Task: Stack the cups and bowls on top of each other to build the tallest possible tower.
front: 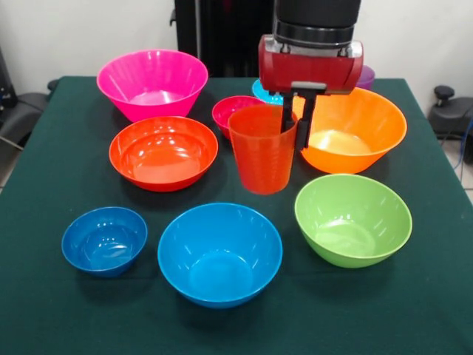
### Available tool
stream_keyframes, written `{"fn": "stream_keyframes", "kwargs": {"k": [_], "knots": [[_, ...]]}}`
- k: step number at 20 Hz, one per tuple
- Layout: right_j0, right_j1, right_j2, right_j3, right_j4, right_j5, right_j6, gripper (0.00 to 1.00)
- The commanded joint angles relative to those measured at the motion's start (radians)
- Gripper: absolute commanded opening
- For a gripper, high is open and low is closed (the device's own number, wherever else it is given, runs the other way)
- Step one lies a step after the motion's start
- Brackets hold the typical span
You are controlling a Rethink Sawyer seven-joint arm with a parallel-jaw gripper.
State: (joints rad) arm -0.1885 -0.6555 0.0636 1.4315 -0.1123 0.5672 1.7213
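Observation:
My gripper [294, 137] is shut on the right rim of the orange-red cup [260, 155], one finger inside and one outside. The cup is upright at mid-table; I cannot tell whether it touches the cloth. The sky-blue bowl [219, 253] is in front of it, the lime green bowl [352, 219] to its front right, and the dark blue bowl [104, 239] at the front left. The red-orange bowl [163, 152] is to its left and the orange bowl [353, 130] to its right. The pink bowl [153, 81], magenta-red bowl [235, 109], cyan bowl [264, 93] and purple cup [366, 75] are behind. Every bowl stands open side up, on its own.
The table [44, 310] is covered with dark green cloth. The robot's black pedestal [222, 33] stands at the far edge. Dark equipment [448, 111] sits beyond the table's right side and a dark object [18, 111] beyond its left.

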Motion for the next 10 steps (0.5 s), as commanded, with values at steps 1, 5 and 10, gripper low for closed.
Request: {"fn": "stream_keyframes", "kwargs": {"k": [1,5,10], "knots": [[-0.033,0.125,0.066,-0.110,0.000,0.103,0.026,0.00],[-0.049,0.152,0.069,-0.090,0.001,0.052,0.035,0.00],[-0.069,0.162,0.081,-0.073,-0.004,0.014,0.027,0.00]]}}
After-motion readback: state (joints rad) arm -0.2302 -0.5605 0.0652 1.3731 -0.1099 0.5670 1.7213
